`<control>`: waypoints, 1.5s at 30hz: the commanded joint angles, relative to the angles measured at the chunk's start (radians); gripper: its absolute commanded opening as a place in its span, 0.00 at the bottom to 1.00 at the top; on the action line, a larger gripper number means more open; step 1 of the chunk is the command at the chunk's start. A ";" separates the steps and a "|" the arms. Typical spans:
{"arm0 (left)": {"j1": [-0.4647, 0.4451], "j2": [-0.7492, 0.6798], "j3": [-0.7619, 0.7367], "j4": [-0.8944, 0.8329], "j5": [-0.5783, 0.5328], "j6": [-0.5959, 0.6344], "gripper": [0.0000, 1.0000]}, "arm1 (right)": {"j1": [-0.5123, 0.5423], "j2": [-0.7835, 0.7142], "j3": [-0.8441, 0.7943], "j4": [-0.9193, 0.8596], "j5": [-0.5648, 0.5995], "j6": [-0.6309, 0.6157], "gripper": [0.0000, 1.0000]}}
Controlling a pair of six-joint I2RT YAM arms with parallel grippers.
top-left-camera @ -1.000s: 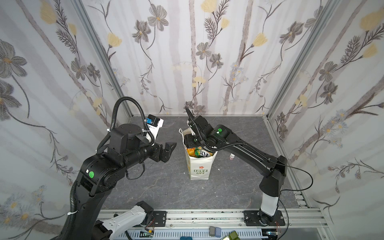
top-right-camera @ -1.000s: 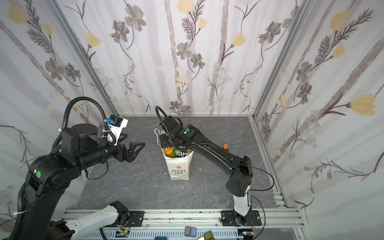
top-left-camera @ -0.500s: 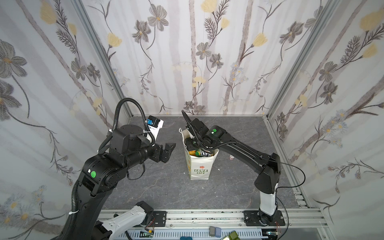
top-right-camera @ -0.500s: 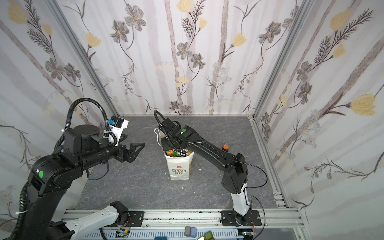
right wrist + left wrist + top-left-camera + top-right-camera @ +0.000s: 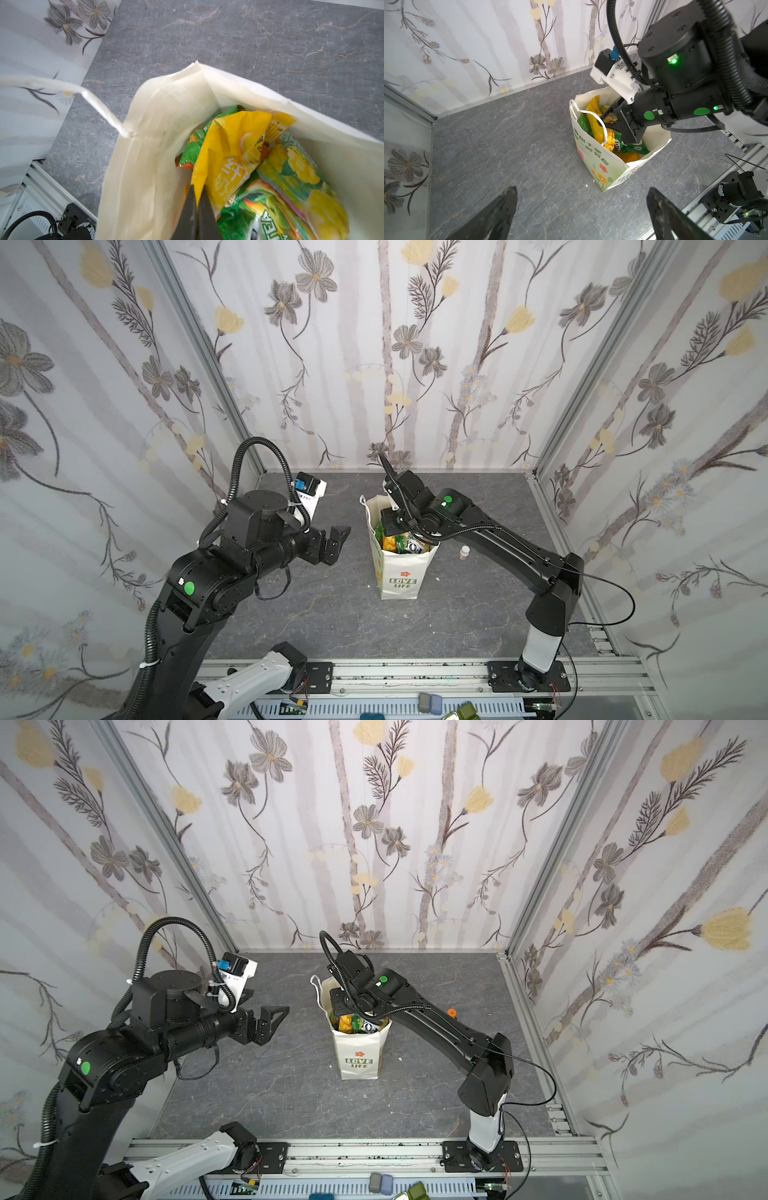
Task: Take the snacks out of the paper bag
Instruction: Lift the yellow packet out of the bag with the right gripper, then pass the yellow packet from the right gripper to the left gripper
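Note:
The white paper bag (image 5: 399, 578) (image 5: 360, 1054) stands upright mid-table, its mouth full of snacks (image 5: 400, 542) (image 5: 353, 1023). My right gripper (image 5: 198, 186) (image 5: 386, 529) reaches down into the bag's mouth. It is shut on the edge of a yellow packet (image 5: 228, 149) (image 5: 593, 116) that lies against the bag's wall (image 5: 145, 166). Green packets (image 5: 249, 218) (image 5: 633, 148) and a yellow-green one (image 5: 301, 176) lie beside it. My left gripper (image 5: 337, 539) (image 5: 275, 1018) (image 5: 581, 191) hangs open above the table, left of the bag, with nothing between its fingers.
A small bottle (image 5: 464, 551) (image 5: 452, 1013) stands on the grey table (image 5: 316, 614) to the right of the bag, behind my right arm. A white cord handle (image 5: 591, 116) droops over the bag's mouth. Flowered walls close off three sides and a metal rail (image 5: 415, 672) runs along the front.
My right gripper has closed inside the bag, pinching the yellow packet's edge, and its arm has shifted slightly right. The left arm has hardly moved.

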 commanded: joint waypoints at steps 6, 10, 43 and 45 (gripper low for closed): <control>0.002 0.000 -0.013 0.037 -0.015 -0.014 0.99 | 0.000 -0.071 -0.011 0.102 0.048 0.007 0.00; 0.001 -0.001 -0.014 0.043 -0.016 -0.028 0.99 | 0.003 -0.109 -0.017 0.139 0.039 0.009 0.00; 0.181 0.103 -0.327 1.396 0.509 -1.241 1.00 | -0.133 -0.589 -0.380 1.015 -0.215 0.247 0.00; 0.183 0.142 -0.345 1.518 0.523 -1.346 1.00 | -0.140 -0.594 -0.406 1.074 -0.251 0.281 0.00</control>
